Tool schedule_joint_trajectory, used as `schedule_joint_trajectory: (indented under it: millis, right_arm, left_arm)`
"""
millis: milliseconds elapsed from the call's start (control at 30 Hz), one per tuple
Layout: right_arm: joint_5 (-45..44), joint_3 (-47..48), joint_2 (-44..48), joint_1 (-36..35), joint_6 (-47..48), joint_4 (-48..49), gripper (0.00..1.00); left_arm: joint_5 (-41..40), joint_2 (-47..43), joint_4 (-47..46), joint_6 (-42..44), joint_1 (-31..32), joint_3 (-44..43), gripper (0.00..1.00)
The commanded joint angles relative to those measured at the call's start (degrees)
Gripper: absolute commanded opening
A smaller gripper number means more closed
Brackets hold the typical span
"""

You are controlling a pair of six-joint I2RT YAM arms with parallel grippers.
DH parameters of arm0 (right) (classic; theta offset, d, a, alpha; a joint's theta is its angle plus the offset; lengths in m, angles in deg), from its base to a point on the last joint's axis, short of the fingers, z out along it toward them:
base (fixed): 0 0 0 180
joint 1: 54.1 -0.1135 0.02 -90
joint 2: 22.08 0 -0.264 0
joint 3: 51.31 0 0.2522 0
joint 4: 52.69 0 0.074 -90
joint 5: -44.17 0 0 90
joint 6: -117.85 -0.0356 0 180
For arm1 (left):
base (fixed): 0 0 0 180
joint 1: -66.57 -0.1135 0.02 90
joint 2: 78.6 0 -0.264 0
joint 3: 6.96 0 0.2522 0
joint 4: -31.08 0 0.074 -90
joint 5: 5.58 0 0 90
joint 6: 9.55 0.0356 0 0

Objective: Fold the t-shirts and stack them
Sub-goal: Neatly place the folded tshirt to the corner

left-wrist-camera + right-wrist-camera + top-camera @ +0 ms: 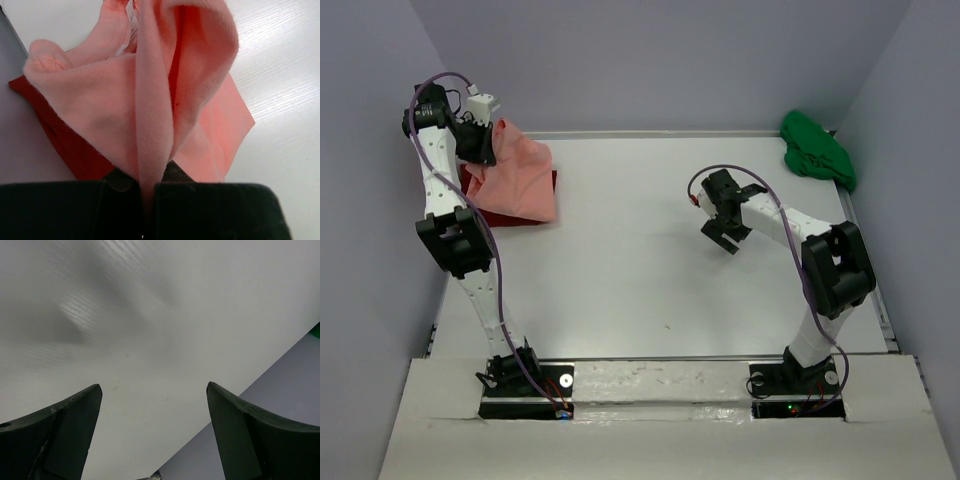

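- Left gripper (485, 142) is at ten o'clock on the table (640, 290), its jaws clamped on a fold of the pink shirt (520, 180).
- The pink shirt hangs from that grip and drapes over the red shirt (472, 183). Red shows past its nine and three o'clock edges.
- Green shirt (817, 150) is bunched in the two o'clock corner, well apart from the others.
- Right gripper (723, 232) is at three o'clock of centre, jaws wide apart and holding nothing. It seems to hang above bare table.
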Motion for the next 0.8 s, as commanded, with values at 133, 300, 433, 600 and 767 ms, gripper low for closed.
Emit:
schedule_joint_trajectory:
  millis: [133, 300, 433, 600, 767]
  right_arm:
    - [-1.02, 1.41, -1.12, -0.59, -0.63, -0.88, 0.9]
    - [-1.02, 1.06, -1.47, -0.59, -0.72, -0.88, 0.9]
    - [-0.67, 0.45, -1.12, -0.59, -0.63, -0.88, 0.91]
    - [-1.37, 0.18, -2.0, -0.59, -0.55, -0.88, 0.91]
    - [-2.69, 0.36, -3.93, -0.59, -0.55, -0.97, 0.91]
  left_arm:
    - [-3.72, -2.85, -5.68, 2.73, -0.26, 4.14, 0.0]
    - [-5.47, -1.45, -8.23, 3.61, -0.44, 6.52, 0.0]
    - [-5.92, 1.71, -10.52, 3.53, -1.14, 5.91, 0.0]
    - [-8.38, 3.56, -12.1, 4.84, -1.49, 5.73, 0.0]
    - [-11.01, 3.74, -13.95, 6.34, -1.84, 6.96, 0.0]
